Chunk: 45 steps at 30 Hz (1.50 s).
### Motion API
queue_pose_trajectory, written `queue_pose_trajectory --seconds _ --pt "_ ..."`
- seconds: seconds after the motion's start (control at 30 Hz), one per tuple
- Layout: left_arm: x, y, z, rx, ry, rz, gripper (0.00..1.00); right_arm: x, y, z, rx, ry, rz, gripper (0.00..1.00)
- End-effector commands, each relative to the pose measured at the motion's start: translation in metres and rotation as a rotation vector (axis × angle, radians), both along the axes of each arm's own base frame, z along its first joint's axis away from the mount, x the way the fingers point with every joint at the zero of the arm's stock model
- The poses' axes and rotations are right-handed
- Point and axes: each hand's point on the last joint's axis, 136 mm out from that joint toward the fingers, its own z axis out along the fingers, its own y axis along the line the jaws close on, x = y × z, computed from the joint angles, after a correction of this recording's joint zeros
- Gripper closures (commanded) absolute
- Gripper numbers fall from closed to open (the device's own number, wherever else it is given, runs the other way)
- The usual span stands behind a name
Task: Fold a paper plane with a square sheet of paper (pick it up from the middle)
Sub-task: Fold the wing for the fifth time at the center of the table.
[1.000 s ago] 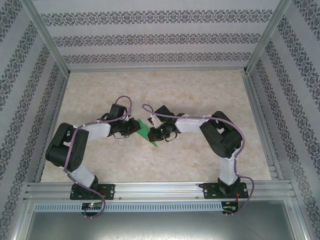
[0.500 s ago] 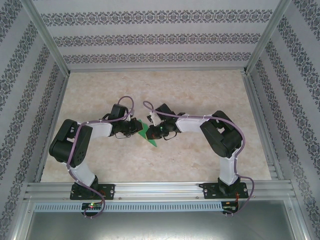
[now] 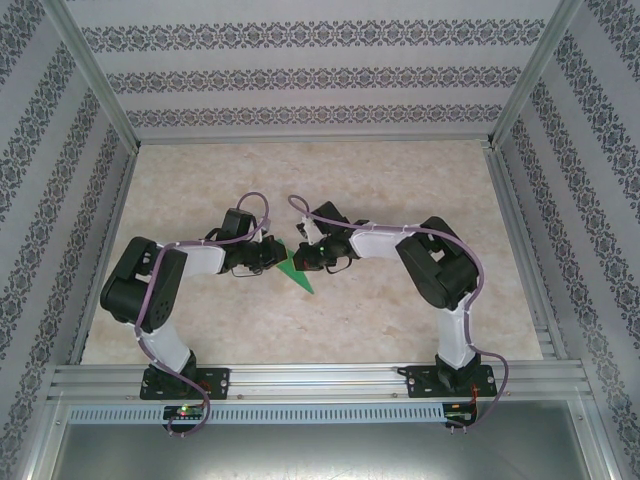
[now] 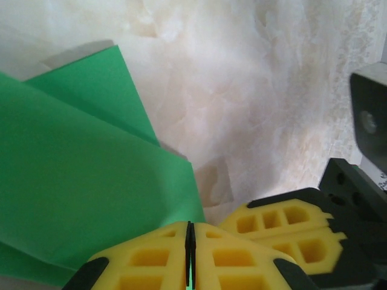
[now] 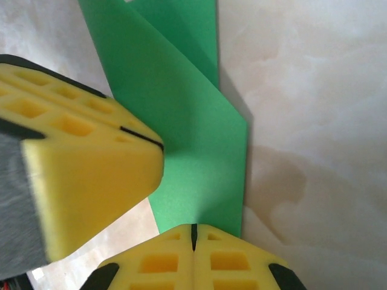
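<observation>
The square sheet of paper (image 3: pixel 295 272) is bright green, folded into a narrow pointed shape, and lying between both grippers at mid-table. My left gripper (image 3: pixel 277 256) is closing on its left side. In the left wrist view its yellow fingertips (image 4: pixel 157 260) are nearly together, with green showing in the slit of the left gripper (image 4: pixel 190 241), and the folded paper (image 4: pixel 78 163) spreads up and to the left. My right gripper (image 3: pixel 303 256) is shut on the opposite edge. In the right wrist view the paper (image 5: pixel 193 145) runs up from the closed right gripper (image 5: pixel 193 232).
The two grippers nearly touch: the right one's yellow fingers (image 4: pixel 284 229) sit beside the left jaws, and the left one's fingers (image 5: pixel 78 169) crowd the right wrist view. The beige marble tabletop (image 3: pixel 400 180) is fenced by aluminium rails and patterned walls.
The right gripper has moved slightly back. The left arm's elbow has shifted a little.
</observation>
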Motion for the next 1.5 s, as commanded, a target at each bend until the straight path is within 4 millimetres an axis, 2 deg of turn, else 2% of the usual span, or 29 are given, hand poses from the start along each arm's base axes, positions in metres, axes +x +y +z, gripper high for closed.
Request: queue_pose_trajectory --seconds 0.0,0.23,0.5,0.73,0.97,1.13,1.3,1.4,1.47 --pt "0.0 -0.002 -0.004 -0.03 0.007 -0.006 0.87 -0.01 0.003 -0.007 -0.016 0.027 0.051 1.0" --pt "-0.006 0.007 -0.024 0.022 0.063 0.029 0.89 -0.015 -0.004 -0.017 -0.061 0.042 0.064 0.99" --pt "-0.012 0.045 -0.049 0.192 0.131 0.169 0.91 -0.019 -0.027 -0.034 -0.186 0.057 0.04 0.99" --pt "0.005 0.072 -0.049 0.215 0.117 0.237 0.91 -0.035 -0.046 -0.054 -0.266 0.088 0.061 1.0" --pt "0.021 0.113 -0.054 0.197 0.114 0.33 0.91 -0.044 -0.054 -0.062 -0.281 0.107 0.076 1.0" --pt "0.034 0.135 -0.048 0.183 0.096 0.363 0.91 -0.044 -0.051 -0.059 -0.265 0.105 0.077 0.99" --pt "0.044 0.144 -0.027 0.207 0.039 0.35 0.91 -0.042 -0.044 -0.054 -0.248 0.097 0.072 0.99" --pt "0.047 0.145 -0.008 0.218 -0.003 0.338 0.89 -0.037 -0.033 -0.043 -0.21 0.081 0.063 0.95" --pt "0.046 0.145 0.005 0.221 -0.024 0.336 0.87 -0.03 -0.021 -0.025 -0.162 0.049 0.053 0.91"
